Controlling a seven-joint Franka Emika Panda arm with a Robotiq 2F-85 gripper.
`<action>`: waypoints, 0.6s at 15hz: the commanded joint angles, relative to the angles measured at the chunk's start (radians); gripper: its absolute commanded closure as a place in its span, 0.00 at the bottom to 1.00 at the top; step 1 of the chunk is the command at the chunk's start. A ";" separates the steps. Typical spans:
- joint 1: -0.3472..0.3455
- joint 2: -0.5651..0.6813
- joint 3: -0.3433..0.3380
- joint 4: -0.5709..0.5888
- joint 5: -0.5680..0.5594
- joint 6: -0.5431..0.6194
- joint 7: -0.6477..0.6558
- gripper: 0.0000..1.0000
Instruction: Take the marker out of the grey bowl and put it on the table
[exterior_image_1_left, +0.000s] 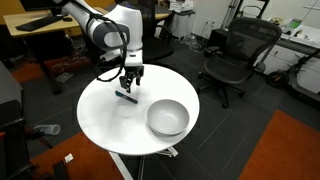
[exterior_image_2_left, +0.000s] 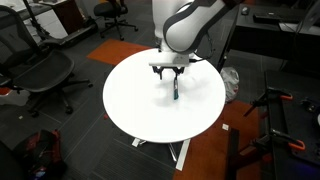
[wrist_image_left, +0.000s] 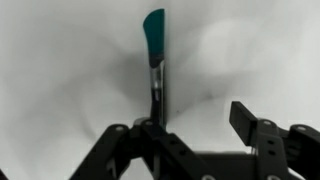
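The marker (exterior_image_1_left: 126, 96) lies flat on the white round table (exterior_image_1_left: 100, 120), apart from the grey bowl (exterior_image_1_left: 167, 117), which stands empty near the table's front right. My gripper (exterior_image_1_left: 131, 78) hangs just above the marker with its fingers spread open and holds nothing. In the wrist view the marker (wrist_image_left: 155, 60) points away with its teal end far, and its dark end runs beside the left finger of the gripper (wrist_image_left: 200, 125). In an exterior view the marker (exterior_image_2_left: 176, 90) lies under the gripper (exterior_image_2_left: 170, 72) on the table (exterior_image_2_left: 130, 100); the bowl is hidden there.
Black office chairs (exterior_image_1_left: 235, 55) stand around the table, one also in an exterior view (exterior_image_2_left: 45, 75). A wooden desk (exterior_image_1_left: 40, 25) stands behind the arm. Orange floor patches and stands lie beside the table base.
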 joint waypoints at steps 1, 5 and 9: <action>-0.005 -0.056 -0.003 -0.022 -0.015 -0.033 -0.009 0.00; -0.023 -0.119 0.005 -0.052 -0.016 -0.072 -0.061 0.00; -0.050 -0.189 0.021 -0.087 -0.007 -0.095 -0.178 0.00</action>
